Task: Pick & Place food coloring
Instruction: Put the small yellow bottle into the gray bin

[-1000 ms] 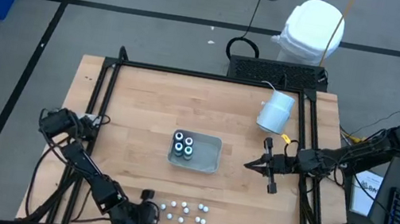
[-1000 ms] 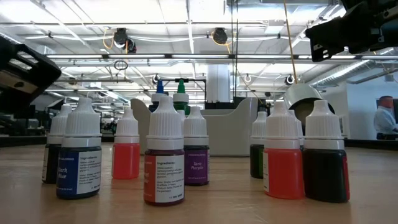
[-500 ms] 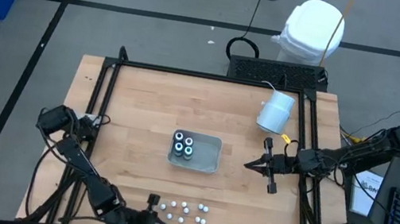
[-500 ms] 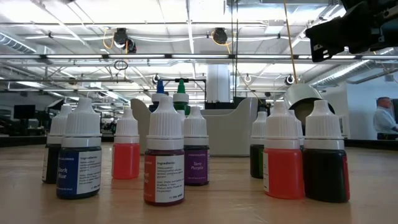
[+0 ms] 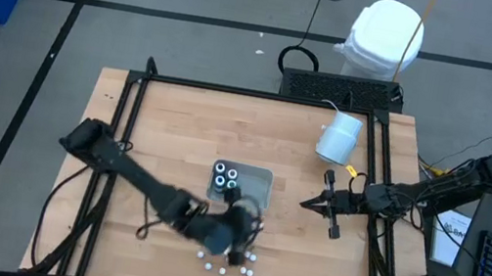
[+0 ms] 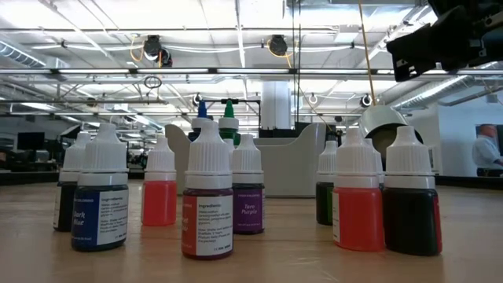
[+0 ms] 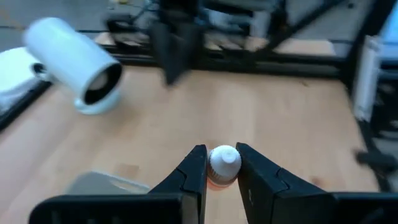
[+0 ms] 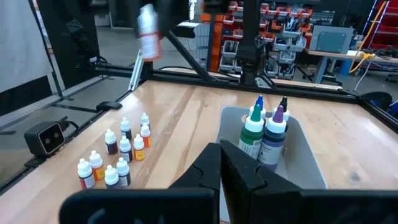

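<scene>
Small bottles: we see a cluster of tiny white-capped food coloring bottles (image 6: 208,200) standing upright on the pale wooden table (image 5: 178,127) near its front edge; from the low camera they carry red, purple, dark blue and near-black liquid, and from above only their white caps (image 5: 225,261) show.

Left gripper: we see the left gripper (image 5: 240,226) over the table between the cluster and the tray, its dark arm blurred; in its wrist view the two fingers (image 7: 194,169) are clamped on one small white-capped bottle of orange-red liquid (image 7: 222,165), held clear of the wood.

Tray: we see the grey rectangular plastic tray (image 5: 257,194) near the table's middle, with four larger dark round bottles (image 8: 264,130) upright in its left end, their tops green, blue and purple in the right wrist view.

Right gripper: we see the right gripper (image 5: 307,205) waiting well to the right of the tray, pointing toward it, its fingers pressed together on nothing.

Cylinder: we see a big white cylinder (image 5: 338,138) lying on its side near the table's far right corner.

Beyond the table: we see a white bag-like bundle (image 5: 384,36) on the floor.
</scene>
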